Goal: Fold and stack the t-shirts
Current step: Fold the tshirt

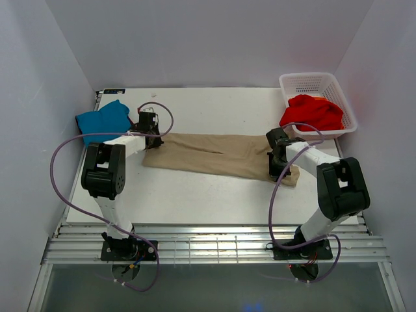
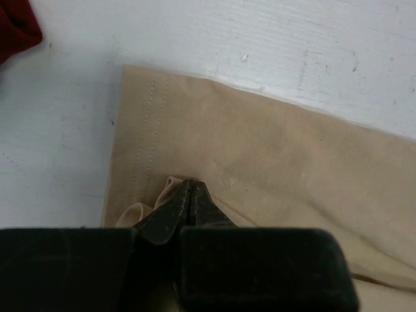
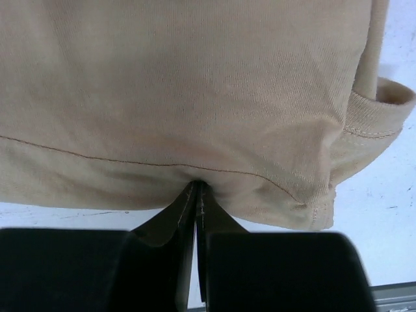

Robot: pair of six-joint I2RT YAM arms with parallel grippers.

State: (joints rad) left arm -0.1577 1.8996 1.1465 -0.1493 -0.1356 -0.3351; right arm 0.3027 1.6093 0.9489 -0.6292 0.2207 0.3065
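white table holds tan-beige t-shirt, left pincer and right pincer clamped on its ends.

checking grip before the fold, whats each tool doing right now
left tool: closed, pinching the tan t-shirt near its stitched hem.
right tool: closed, pinching the same shirt's edge near a sleeve.

My left arm & right arm: white links w/ blk joint housings, purple cable looping off each. Blocky blk, wedge-tipped: left gripper & right gripper.
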